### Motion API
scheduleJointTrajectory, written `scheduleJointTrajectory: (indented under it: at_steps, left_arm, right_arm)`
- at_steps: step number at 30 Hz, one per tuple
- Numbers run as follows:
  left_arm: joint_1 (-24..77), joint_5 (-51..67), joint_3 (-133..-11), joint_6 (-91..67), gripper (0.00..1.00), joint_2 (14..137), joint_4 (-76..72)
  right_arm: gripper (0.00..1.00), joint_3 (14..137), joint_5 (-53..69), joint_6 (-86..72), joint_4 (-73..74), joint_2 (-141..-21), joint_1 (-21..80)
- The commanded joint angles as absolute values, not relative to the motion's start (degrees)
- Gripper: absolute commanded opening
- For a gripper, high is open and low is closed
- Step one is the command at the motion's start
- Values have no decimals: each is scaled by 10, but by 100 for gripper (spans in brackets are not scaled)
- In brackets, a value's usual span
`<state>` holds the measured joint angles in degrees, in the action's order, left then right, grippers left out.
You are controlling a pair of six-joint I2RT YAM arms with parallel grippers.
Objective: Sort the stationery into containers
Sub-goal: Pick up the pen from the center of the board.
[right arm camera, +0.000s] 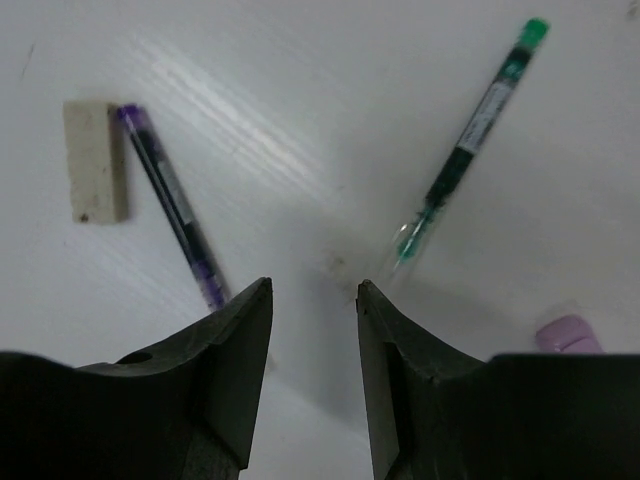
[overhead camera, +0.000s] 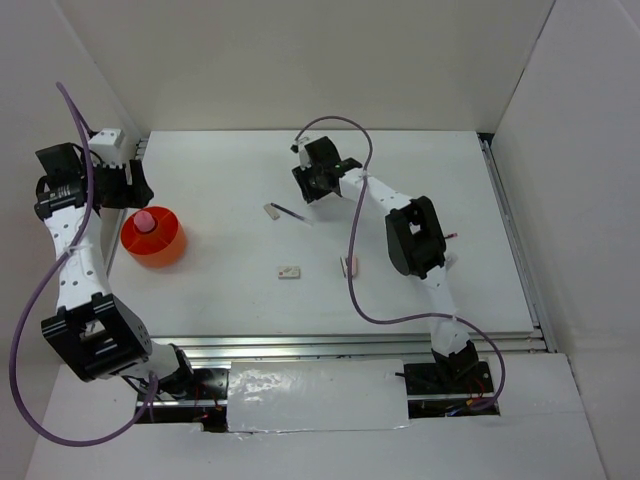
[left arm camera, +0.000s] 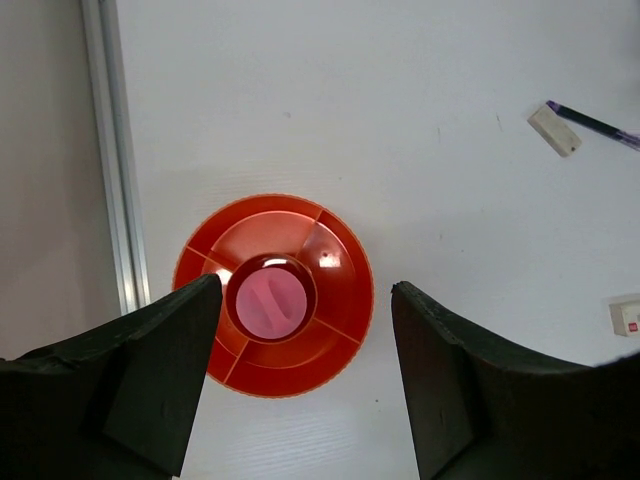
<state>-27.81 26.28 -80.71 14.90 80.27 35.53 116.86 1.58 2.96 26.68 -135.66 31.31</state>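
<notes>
Left gripper (left arm camera: 305,290) hung straight over the orange tub (left arm camera: 290,225), claw released and spread wide, nothing between the fingers. The tub sat at the left edge of the table (overhead camera: 220,290), just beside the aluminium rail (left arm camera: 110,150), and was split into a round centre well with wedge sections around it. Pink cylinder (left arm camera: 268,305) stood upright in the centre well, seen end-on. Right gripper (right arm camera: 313,290) was out over the middle-back of the table, well apart from the tub. Its claw was released but only narrowly parted, with bare table showing in the gap and nothing grasped. Purple pen (right arm camera: 175,205) lay on one side ahead of the fingertips, running diagonally up to a white eraser (right arm camera: 95,160). The pen's far end sat right at the eraser's corner; couldn't tell if they touched. Green pen (right arm camera: 470,140) lay on the other side, angled the opposite way, its clear tip near one finger. The two pens made a V, with the gripper at the narrow end. A lilac rounded thing (right arm camera: 568,335) poked out beside that same finger, mostly hidden, couldn't identify it. From overhead, a small white block (overhead camera: 289,271) with a red mark and a pale pink piece (overhead camera: 348,266) lay flat nearer the arm bases, apart from each other. All of these sat loose on the table, outside the tub.
</notes>
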Motion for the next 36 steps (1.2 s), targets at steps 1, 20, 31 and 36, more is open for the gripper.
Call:
scheduleJointTrajectory:
  at_steps: [1,20,31,36]
  left_arm:
    - [-276,307,-798,169,81,779,344]
    - [-275,328,-805,191,81,766,358]
    - [-277,340,-816,183,81,763,363]
    - [-277,358,-824,192,81,749,365]
  right_arm:
    - [47,1132,106,90,277,-1308,329]
    - [46,1260,71,173,403,-1418,374]
    - [35,1295,50,206,454,-1441,372]
    - [22,1273,83,241,511,-1434,374]
